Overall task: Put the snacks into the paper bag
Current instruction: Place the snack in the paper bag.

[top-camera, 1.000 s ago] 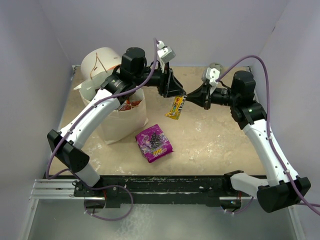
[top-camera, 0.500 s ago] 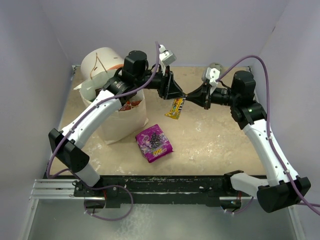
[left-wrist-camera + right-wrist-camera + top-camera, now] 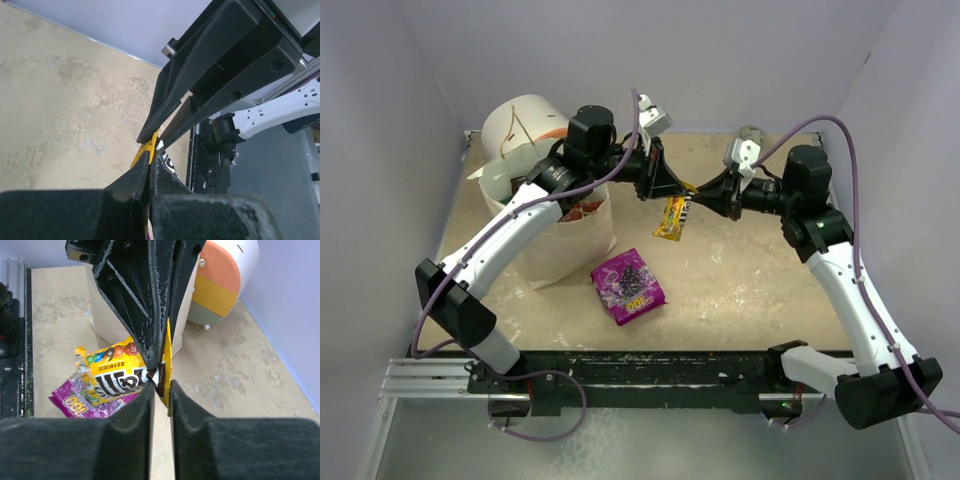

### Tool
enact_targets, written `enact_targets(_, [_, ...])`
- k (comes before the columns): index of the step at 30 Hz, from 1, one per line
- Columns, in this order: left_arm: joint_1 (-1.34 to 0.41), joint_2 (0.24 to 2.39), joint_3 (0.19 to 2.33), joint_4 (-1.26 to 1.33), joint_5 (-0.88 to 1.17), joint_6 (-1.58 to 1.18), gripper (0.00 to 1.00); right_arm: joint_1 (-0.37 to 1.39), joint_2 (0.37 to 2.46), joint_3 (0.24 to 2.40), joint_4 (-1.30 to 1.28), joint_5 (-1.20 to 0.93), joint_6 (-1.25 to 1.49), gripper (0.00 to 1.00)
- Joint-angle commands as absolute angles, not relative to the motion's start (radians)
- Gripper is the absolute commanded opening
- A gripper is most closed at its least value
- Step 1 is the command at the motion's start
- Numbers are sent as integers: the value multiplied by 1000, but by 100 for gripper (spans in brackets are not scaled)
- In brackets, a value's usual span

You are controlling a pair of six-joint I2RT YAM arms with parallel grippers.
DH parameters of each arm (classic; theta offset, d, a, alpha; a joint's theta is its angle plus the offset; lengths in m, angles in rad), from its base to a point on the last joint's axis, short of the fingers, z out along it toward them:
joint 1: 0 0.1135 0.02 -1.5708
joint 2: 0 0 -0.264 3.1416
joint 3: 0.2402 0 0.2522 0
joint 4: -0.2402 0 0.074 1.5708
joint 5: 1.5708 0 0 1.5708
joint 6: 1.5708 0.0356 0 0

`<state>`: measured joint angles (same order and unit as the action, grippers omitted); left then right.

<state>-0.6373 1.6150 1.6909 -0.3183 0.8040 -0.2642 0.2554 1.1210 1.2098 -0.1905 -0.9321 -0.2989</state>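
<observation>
- My left gripper (image 3: 673,186) is pinched narrow on the top edge of the yellow candy bag (image 3: 670,218), which hangs just below its fingertips.
- My right gripper (image 3: 704,190), nose to nose with it, is opening on that same edge; I judge this a handover.
- Next, I reckon: right lets go, left swings the packet to the paper bag (image 3: 570,245) behind its wrist.
- Count: one candy bag, one purple packet (image 3: 628,287) below the grippers, one paper bag, one white-and-orange cylinder (image 3: 520,125) beyond.
</observation>
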Motion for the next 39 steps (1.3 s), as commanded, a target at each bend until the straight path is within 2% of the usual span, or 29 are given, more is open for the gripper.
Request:
enact_targets(1, [-641, 1530, 1682, -256, 816, -198, 0, 259, 1078, 1195, -172, -921, -332, 26])
enact_targets(8, [-638, 1467, 1704, -309, 792, -81, 0, 234, 1032, 1154, -191, -906, -340, 64])
enact_targets(11, [-626, 1440, 1722, -349, 765, -30, 0, 219, 1013, 1128, -202, -905, -347, 72])
enact_targets(21, [-438, 1349, 1839, -422, 710, 4, 0, 204, 1022, 1031, -218, -800, -414, 74])
enact_targets(26, [-394, 1284, 1872, -533, 488, 201, 0, 202, 1043, 981, -235, -786, -434, 74])
enact_targets(33, [-393, 1204, 1798, -645, 116, 532, 0, 174, 988, 947, -211, -771, -412, 76])
enact_targets(39, [-382, 1195, 1702, -657, 2, 727, 0, 170, 988, 943, -223, -771, -433, 76])
